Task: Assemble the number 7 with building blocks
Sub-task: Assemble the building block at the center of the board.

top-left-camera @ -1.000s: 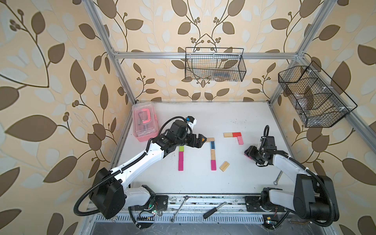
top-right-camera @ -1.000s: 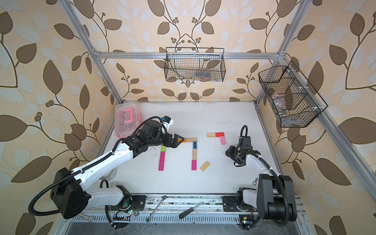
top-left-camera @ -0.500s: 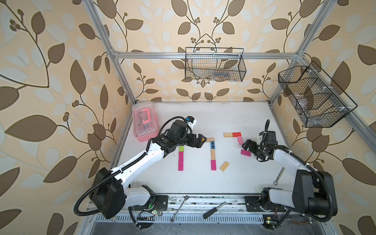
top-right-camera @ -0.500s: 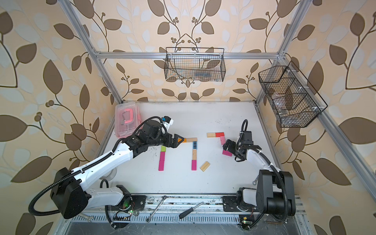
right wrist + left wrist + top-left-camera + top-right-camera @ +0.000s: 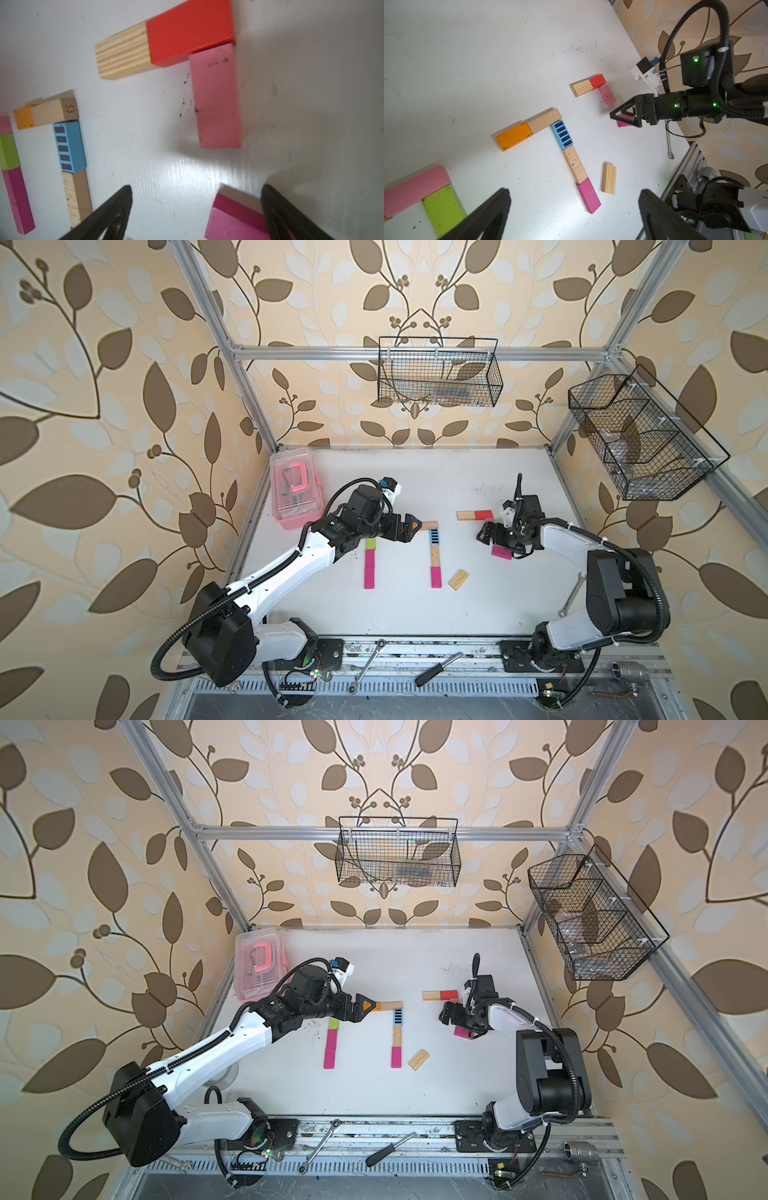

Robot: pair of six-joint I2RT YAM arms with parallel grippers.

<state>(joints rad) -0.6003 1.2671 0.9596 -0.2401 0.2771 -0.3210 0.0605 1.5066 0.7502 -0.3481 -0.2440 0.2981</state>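
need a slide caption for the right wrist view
Open right gripper with a magenta block between its fingers, near the pink block, red block and striped wood block of a partial 7.

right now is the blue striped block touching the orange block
No, the orange block meets one end of a plain wood block and the blue striped block meets the other end, leaving a gap between them.

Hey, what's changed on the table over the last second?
The right end effector opened and let go of the magenta block, which now lies on the table close to the pink block. The left end effector, open, and the other blocks stayed put.
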